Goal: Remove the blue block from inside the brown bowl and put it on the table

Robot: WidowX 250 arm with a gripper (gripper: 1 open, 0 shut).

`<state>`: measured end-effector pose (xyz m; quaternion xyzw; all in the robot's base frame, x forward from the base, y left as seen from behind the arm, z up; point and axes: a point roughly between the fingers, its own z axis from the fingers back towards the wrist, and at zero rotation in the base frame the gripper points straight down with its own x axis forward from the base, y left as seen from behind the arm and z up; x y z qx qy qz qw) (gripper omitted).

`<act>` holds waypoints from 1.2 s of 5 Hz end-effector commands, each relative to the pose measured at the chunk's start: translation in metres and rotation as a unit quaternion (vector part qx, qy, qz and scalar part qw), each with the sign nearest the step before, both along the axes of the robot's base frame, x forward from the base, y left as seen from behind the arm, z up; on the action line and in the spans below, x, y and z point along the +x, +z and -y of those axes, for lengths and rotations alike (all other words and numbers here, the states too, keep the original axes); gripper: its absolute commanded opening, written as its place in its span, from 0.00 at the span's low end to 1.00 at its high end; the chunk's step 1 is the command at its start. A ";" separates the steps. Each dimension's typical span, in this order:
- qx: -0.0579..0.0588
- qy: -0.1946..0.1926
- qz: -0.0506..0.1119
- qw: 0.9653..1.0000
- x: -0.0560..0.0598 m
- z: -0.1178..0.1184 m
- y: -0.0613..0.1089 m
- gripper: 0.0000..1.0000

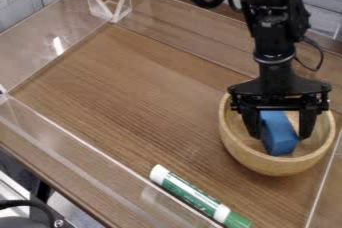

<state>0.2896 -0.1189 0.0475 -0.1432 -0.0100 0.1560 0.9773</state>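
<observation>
The blue block [279, 132] leans inside the brown bowl [242, 148] at the table's [134, 92] right side. My gripper [279, 122] hangs nearly straight down into the bowl, open, with one black finger [249, 124] left of the block and the other on its right. The fingers straddle the block's upper part; whether they touch it cannot be told. The block's top is partly hidden behind the gripper.
A white-and-green marker [198, 196] lies on the table near the front edge, left of the bowl. Clear acrylic walls [60, 42] run along the table's edges. Bare wood spreads to the left of the bowl.
</observation>
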 end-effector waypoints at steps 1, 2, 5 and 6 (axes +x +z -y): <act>-0.004 -0.004 0.036 0.999 0.015 0.008 0.013 1.00; -0.001 -0.002 0.037 0.999 0.017 0.010 0.009 1.00; 0.024 -0.013 0.030 0.999 0.021 0.012 0.012 0.00; 0.035 -0.018 0.027 0.999 0.023 0.013 0.014 1.00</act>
